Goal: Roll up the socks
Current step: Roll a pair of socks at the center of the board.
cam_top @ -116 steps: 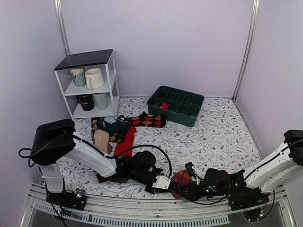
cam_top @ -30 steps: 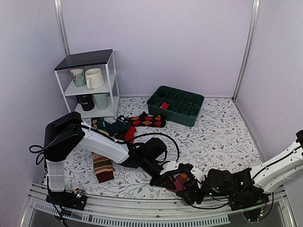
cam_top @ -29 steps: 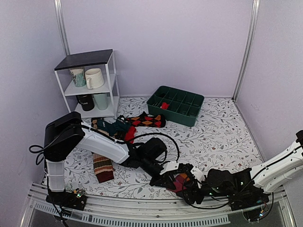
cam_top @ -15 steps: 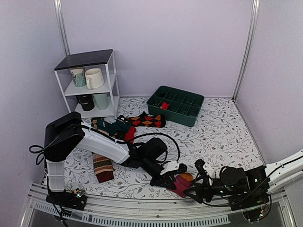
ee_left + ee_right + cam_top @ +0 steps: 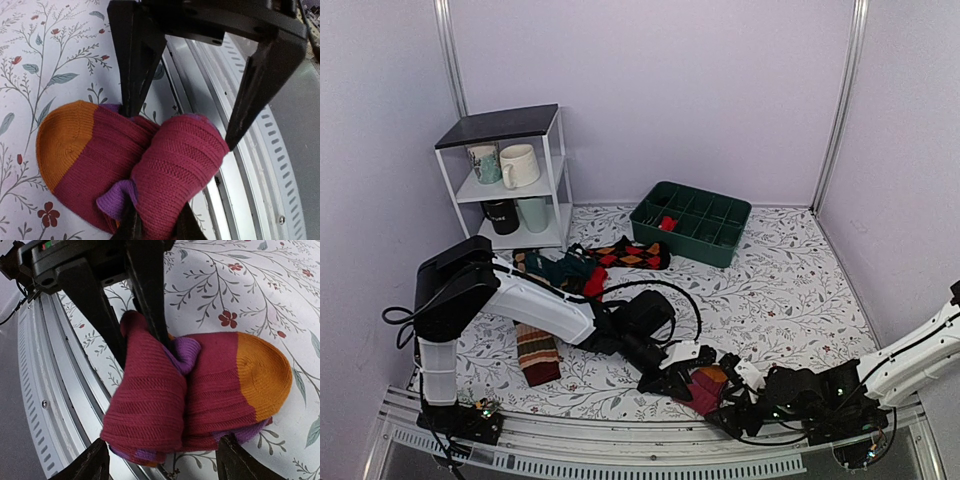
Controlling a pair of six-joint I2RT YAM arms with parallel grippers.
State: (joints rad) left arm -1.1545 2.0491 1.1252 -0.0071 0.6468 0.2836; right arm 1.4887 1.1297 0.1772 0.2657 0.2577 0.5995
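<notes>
**A:** Where is the sock you are working on?

**B:** The maroon pair (image 5: 165,170) lies at the near edge of the table (image 5: 790,290), right of the middle and just beside the metal rail (image 5: 45,355). It is bunched into a bundle. The orange toe (image 5: 65,135) points away from the rail, and the cuff (image 5: 145,405) is folded over the end nearest the rail.

**A:** What have your left fingers got?

**B:** My left fingers (image 5: 137,60) are clamped on that cuff. One goes down inside the fold beside a bit of purple, and the other presses on the outside. I judge the cuff has to be stretched over the bundle to lock the roll, so I take it by the lip.

**A:** And the right?

**B:** My right fingers (image 5: 97,462) stand wide apart and low, one on each side of the bundle, gripping nothing. I reckon that puts them ready to steady it while the left pulls.

**A:** Anything to watch?

**B:** The knit is soft and the rail is close. The bundle could slide off the table edge or spring loose from the fold.

**A:** And the others?

**B:** A brown striped sock (image 5: 536,352) lies alone toward the left edge. An argyle sock (image 5: 632,254) and a small heap lie farther back, by the shelf (image 5: 505,180). The green tray (image 5: 685,245) sits well apart, toward the far edge.
</notes>
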